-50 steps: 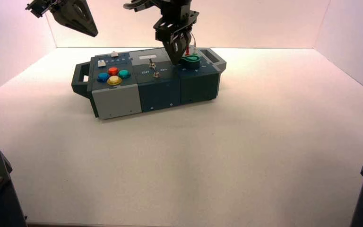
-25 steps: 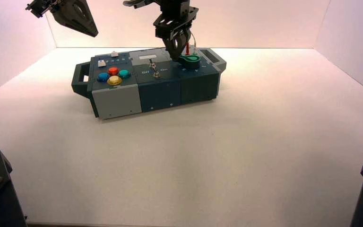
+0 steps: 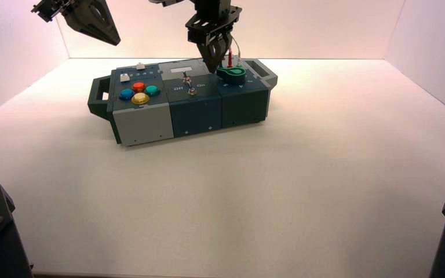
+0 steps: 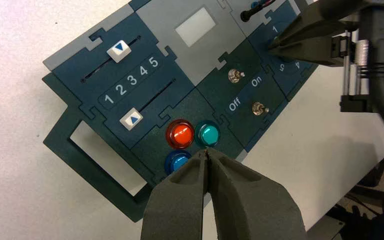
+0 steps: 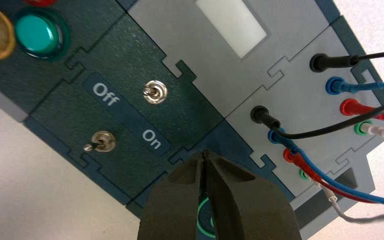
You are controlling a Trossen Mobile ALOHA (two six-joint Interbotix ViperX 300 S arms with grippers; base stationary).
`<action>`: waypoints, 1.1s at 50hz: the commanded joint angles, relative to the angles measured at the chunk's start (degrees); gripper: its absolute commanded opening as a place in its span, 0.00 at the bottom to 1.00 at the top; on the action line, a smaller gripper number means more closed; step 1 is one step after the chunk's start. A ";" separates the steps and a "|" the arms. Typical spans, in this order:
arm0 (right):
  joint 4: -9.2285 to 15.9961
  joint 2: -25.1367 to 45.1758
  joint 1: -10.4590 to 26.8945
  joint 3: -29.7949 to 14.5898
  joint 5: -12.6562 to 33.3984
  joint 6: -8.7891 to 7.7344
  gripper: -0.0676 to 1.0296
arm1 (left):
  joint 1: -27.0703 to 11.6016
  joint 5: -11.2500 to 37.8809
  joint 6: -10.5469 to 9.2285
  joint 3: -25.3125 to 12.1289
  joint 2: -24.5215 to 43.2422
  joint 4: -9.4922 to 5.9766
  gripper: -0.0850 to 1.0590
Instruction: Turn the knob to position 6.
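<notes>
Box [image 3: 143, 125] is set slightly turned on the far part of the table [image 3: 301, 174], left of centre. The green knob [image 3: 232, 73] is located on the dark blue panel at the box's right end; its setting cannot be read. The right claw [image 3: 212, 70] is lowered at the knob's left side, with its fingertips pressed together; no grip on the knob is seen, and whether it is touched cannot be told. The left claw [image 4: 207, 151] is held raised beyond the box's left end, clenched, nothing grasped.

Two toggle switches [image 5: 155, 92] are mounted mid-box, by "Off" and "On" lettering. Four buttons (red [image 4: 182, 134], teal [image 4: 210, 134], blue [image 4: 178, 161], yellow [image 3: 140, 98]) are grouped at left. Of two white sliders, one [image 4: 131, 118] is set at the "1" end, the other [image 4: 119, 51] past mid-track toward "5". Black, blue, red and white wires [image 5: 325, 131] are plugged in behind the knob.
</notes>
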 commanded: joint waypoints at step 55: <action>-1.05 -19.86 -1.49 7.21 7.29 1.14 0.04 | -1.32 0.18 2.46 -2.37 -2.46 -0.44 0.05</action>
